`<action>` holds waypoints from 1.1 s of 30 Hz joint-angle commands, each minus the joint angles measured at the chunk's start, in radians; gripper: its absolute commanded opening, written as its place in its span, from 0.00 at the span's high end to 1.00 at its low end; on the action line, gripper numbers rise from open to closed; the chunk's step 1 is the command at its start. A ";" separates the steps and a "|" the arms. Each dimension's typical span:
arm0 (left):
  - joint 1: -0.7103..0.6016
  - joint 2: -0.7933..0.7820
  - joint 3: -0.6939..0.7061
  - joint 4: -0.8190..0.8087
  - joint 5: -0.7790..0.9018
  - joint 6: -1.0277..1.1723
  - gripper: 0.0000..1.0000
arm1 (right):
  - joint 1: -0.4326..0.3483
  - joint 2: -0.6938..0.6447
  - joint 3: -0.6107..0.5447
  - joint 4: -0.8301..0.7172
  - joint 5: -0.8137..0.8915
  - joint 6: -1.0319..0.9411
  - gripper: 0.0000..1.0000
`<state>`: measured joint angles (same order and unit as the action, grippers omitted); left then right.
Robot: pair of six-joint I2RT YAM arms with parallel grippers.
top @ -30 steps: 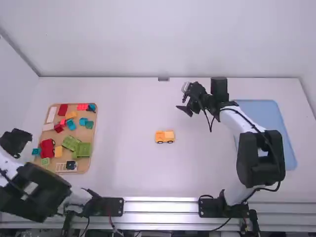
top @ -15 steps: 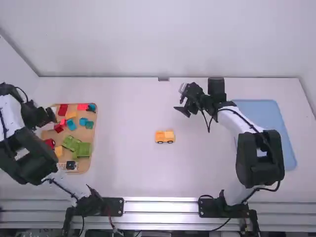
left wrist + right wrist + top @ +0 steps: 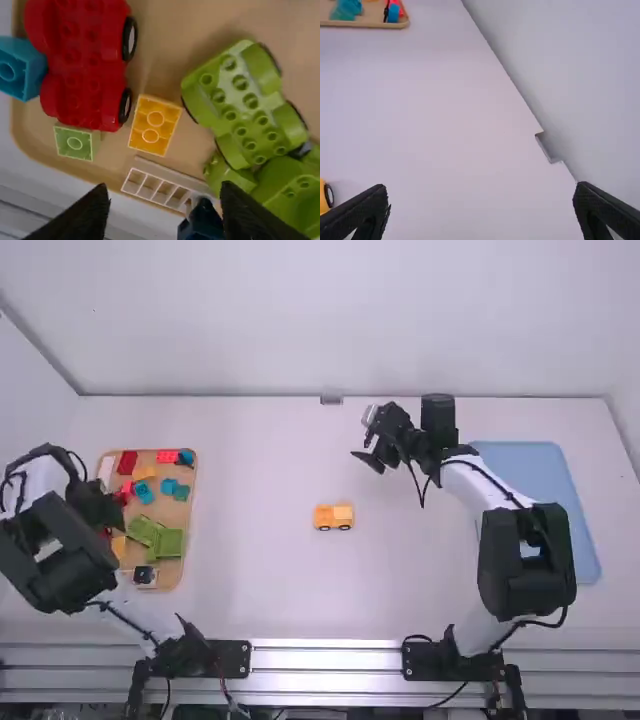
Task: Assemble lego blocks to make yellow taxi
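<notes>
Yellow bricks made up the small wheeled vehicle (image 3: 334,517) on the white table (image 3: 250,570), nearer the arms' bases than the right gripper (image 3: 368,442), whose fingers stood wide apart. Well apart from it, the left gripper (image 3: 112,520) was over the wooden tray (image 3: 175,515), its fingers parted too. Near those fingers, a yellow block (image 3: 154,120) lay between a red wheeled base (image 3: 82,65) and a green one (image 3: 239,102), with a white lattice piece (image 3: 162,185) just beside it.
</notes>
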<state>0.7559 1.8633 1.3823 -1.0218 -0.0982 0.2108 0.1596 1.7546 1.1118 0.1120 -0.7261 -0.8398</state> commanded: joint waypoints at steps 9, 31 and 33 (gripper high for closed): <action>0.062 0.005 -0.116 0.089 0.065 0.104 0.49 | -0.002 -0.010 0.020 0.005 -0.010 0.006 0.02; 0.061 0.005 -0.217 0.257 0.056 0.189 0.50 | -0.002 -0.010 0.020 0.045 -0.013 0.058 0.02; 0.064 0.005 -0.232 0.290 0.056 0.191 0.50 | -0.002 -0.010 0.020 0.045 -0.013 0.058 0.01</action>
<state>0.8200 1.8633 1.1709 -0.7406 -0.0528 0.3840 0.1596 1.7550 1.1118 0.1555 -0.7265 -0.7914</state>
